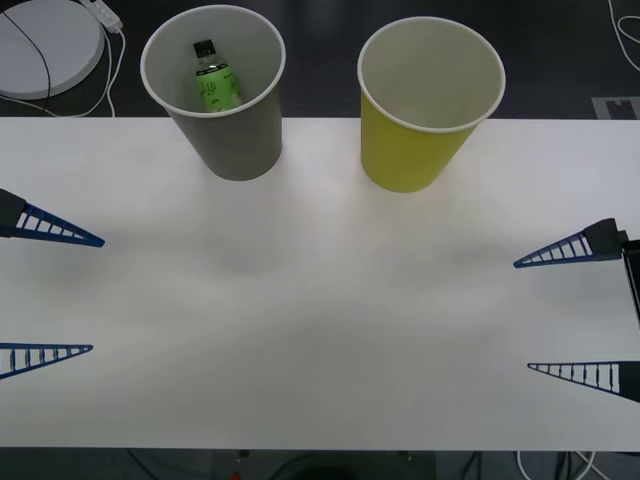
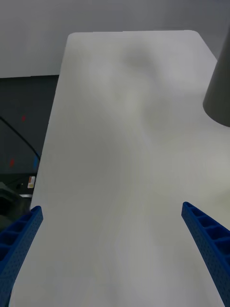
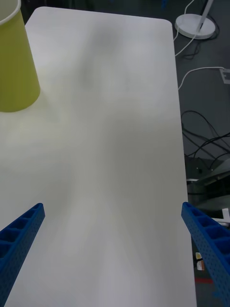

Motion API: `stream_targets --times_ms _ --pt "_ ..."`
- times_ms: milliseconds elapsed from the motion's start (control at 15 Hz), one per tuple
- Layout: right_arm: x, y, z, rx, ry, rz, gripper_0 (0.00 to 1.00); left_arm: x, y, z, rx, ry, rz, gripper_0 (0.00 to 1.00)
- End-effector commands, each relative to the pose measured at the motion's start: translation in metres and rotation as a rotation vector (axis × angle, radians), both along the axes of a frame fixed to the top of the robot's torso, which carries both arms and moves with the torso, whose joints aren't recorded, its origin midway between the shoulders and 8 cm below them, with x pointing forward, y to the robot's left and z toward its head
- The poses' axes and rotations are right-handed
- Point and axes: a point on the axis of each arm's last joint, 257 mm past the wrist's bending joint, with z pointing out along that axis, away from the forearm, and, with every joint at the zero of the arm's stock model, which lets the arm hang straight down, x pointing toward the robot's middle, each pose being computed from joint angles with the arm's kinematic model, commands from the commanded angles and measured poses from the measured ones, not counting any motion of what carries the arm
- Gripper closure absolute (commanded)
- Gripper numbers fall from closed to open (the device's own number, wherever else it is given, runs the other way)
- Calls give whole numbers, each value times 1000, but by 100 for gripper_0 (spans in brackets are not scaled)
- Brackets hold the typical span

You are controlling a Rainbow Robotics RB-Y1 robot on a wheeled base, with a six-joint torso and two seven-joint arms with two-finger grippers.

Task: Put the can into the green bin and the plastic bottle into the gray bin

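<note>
The gray bin [image 1: 232, 135] stands at the back left of the white table, and the plastic bottle [image 1: 214, 80] lies inside it, black cap up, leaning on the wall. To its right stands the green bin [image 1: 415, 140], whose pale inside shows nothing from this angle. The can is out of view. My left gripper [image 1: 98, 295] hangs open at the table's left side, with nothing between its fingers. My right gripper [image 1: 522, 316] is open at the right side, also holding nothing. The left wrist view has the green bin [image 3: 14, 67] beyond the left gripper [image 3: 112, 205]. The right wrist view catches the gray bin [image 2: 218, 91] beyond the right gripper [image 2: 111, 207].
The white table [image 1: 320, 330] lies bare between the two arms. Behind it on the dark floor sits a round white base [image 1: 45, 45] with cables. More cables [image 3: 206, 139] trail on the floor past the table's edge.
</note>
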Motion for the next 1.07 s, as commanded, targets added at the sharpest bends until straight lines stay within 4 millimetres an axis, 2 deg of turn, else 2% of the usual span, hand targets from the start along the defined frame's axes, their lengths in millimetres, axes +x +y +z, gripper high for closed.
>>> stream_targets --times_ms 67,533,1067 --pt "-6 -3 2 19 21 -10 0 0 0 0 0 0 0 0" --pt "-20 4 14 112 71 -17 0 0 0 0 0 0 0 0" --pt "-21 8 18 121 55 -7 0 0 0 0 0 0 0 0"
